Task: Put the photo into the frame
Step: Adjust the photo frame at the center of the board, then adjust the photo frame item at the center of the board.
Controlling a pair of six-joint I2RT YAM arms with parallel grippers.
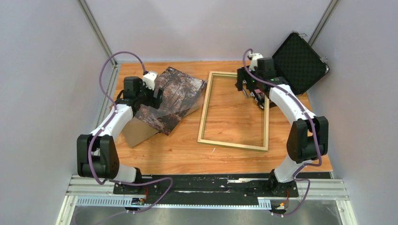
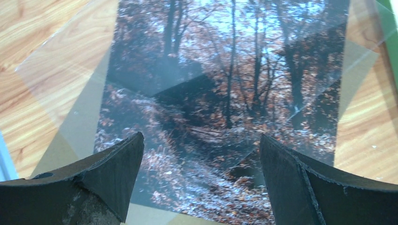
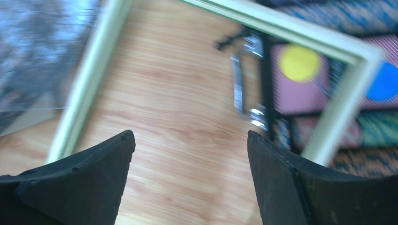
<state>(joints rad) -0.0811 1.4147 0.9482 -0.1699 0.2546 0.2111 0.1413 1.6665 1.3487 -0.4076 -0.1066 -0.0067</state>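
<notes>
The step in hand is judged to be the pick-up of the photo (image 1: 176,98), which lies print side up on the left part of the table (image 1: 187,157), partly over a brown backing board (image 1: 136,133) and close beside the opening of the frame (image 1: 232,144). The left pincer (image 2: 202,140) is held above the print with its jaws wide apart and nothing between them. The right pincer (image 3: 187,136) is likewise spread and empty, over the far right corner of the frame. A clear sheet (image 2: 61,79) is seen lying skewed across the print, so care is called for that only the photo is taken, at an edge, and kept flat rather than creased.

The photo's long axis is seen to run from far right to near left, while the frame, pale side up, is laid with its long axis almost straight from far to near. A turn of the print is therefore needed before it is lowered inside the rails.
</notes>
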